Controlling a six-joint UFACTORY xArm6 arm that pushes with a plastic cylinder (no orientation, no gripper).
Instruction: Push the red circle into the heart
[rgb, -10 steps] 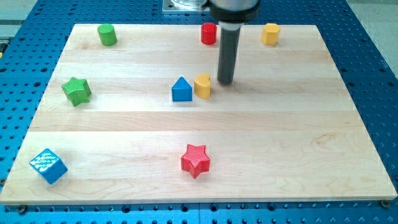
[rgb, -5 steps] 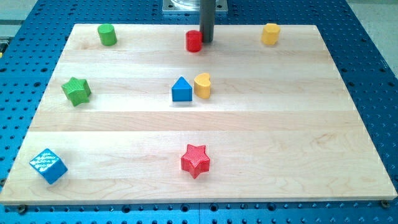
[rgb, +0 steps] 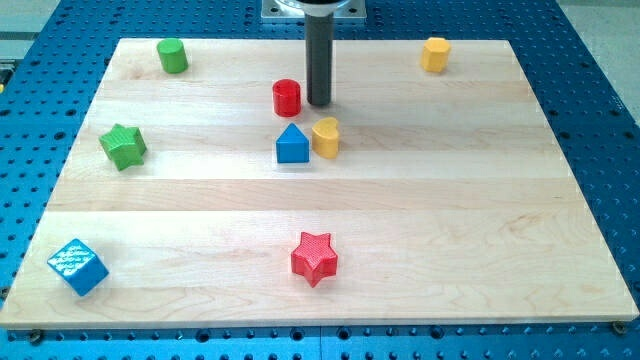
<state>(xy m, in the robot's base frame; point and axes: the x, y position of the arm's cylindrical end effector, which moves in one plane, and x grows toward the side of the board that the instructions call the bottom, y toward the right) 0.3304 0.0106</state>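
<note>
The red circle (rgb: 287, 97) is a short red cylinder standing on the wooden board above the middle. The yellow heart (rgb: 325, 137) stands a little below and to its right, close beside the blue house-shaped block (rgb: 292, 145) on its left. My tip (rgb: 318, 103) is just to the right of the red circle, close beside it, and above the yellow heart with a small gap.
A green cylinder (rgb: 172, 55) stands at the top left, a yellow cylinder (rgb: 435, 54) at the top right. A green star (rgb: 123, 146) is at the left, a blue cube (rgb: 77, 266) at the bottom left, a red star (rgb: 315, 258) at the bottom middle.
The red circle has slid from the top edge down and to the left, towards the blue block and heart. My tip went up to the top edge, then followed it down.
</note>
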